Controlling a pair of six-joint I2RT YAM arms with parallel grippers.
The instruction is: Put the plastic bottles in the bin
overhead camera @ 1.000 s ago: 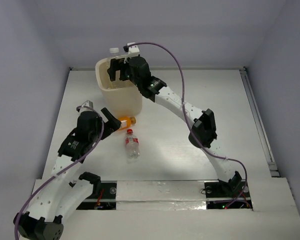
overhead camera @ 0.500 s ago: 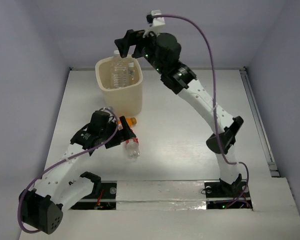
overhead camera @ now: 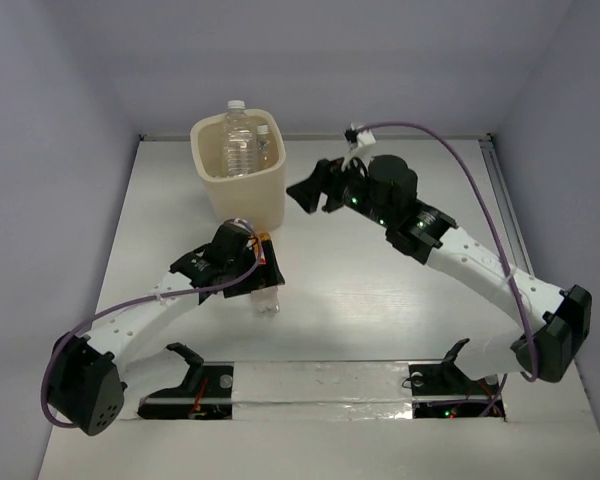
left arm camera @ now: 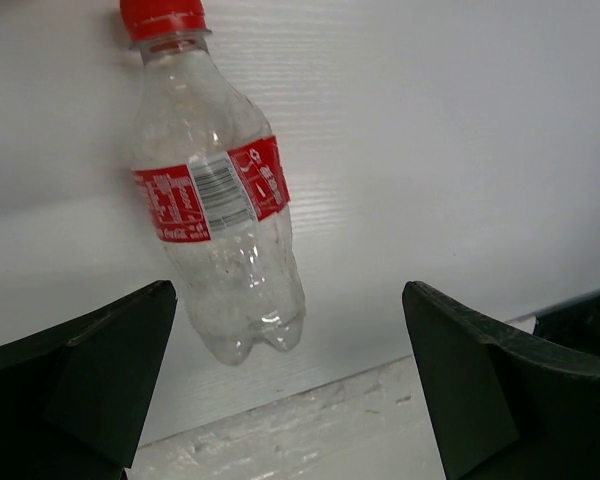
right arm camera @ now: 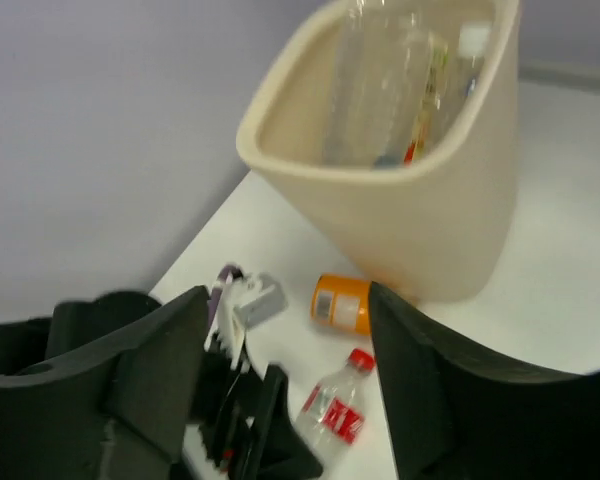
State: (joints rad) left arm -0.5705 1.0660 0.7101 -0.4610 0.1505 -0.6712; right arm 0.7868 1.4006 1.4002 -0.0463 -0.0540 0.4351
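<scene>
red-capped bottle (left arm camera: pixel 220 230): looks light, crushable, slick; I'd grip mid-label.
left gripper (left arm camera: pixel 290 345): jaws spread above it.
right gripper (right arm camera: pixel 285 372): jaws apart, empty.

Right claw (overhead camera: pixel 307 190) left the bin (overhead camera: pixel 244 196) (bottle (overhead camera: pixel 238 140) now inside); left claw (left arm camera: pixel 290 385) advanced.

White desk (overhead camera: pixel 380 320), matte; fine grain lines show close up in left wrist view. Plain walls box it in on 3 sides: back wall (overhead camera: pixel 400 60), left wall (overhead camera: pixel 40 180), right wall (overhead camera: pixel 580 150), all pale lilac-grey. Thin seam where desk's far edge meets back wall. Metal rail (overhead camera: pixel 517 250) runs along desk's right edge. Shiny strip (overhead camera: pixel 320 385) across near edge. Light soft & even, shadows faint.
</scene>
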